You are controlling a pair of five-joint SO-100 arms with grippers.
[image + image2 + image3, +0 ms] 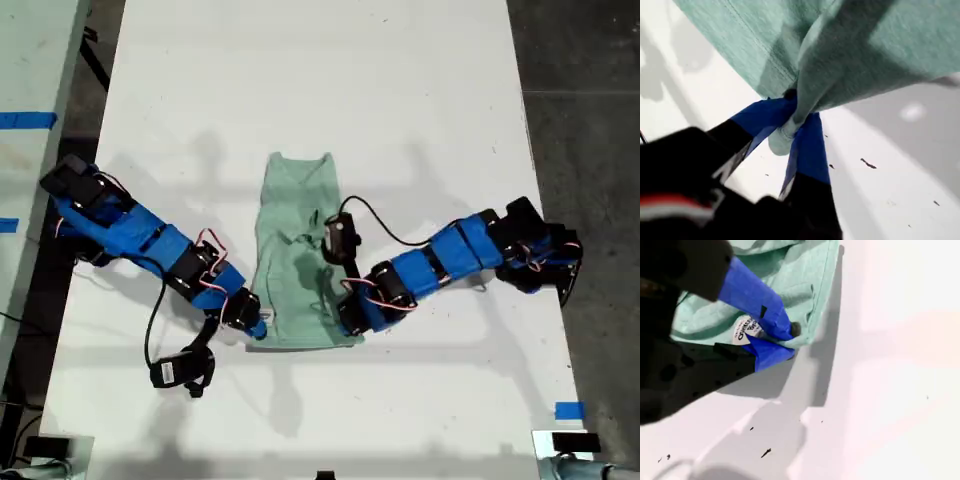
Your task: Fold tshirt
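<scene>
On the white table (grey floor beside), tshirt lies folded.

Soft matt cotton tshirt

My first arm is reaching in from the exterior view's right, its blue links slanting down toward the middle. My first gripper is pointing at the lower edge of the tshirt, and in the first wrist view its blue-taped jaws are squeezing a bunched fold of cloth between them (no gap showing). My second arm is stretching in from the exterior view's left, mirroring the other. My second gripper is sitting at the opposite lower corner, and in the second wrist view its taped jaws are pinching the hem corner, closed tight on it
</scene>
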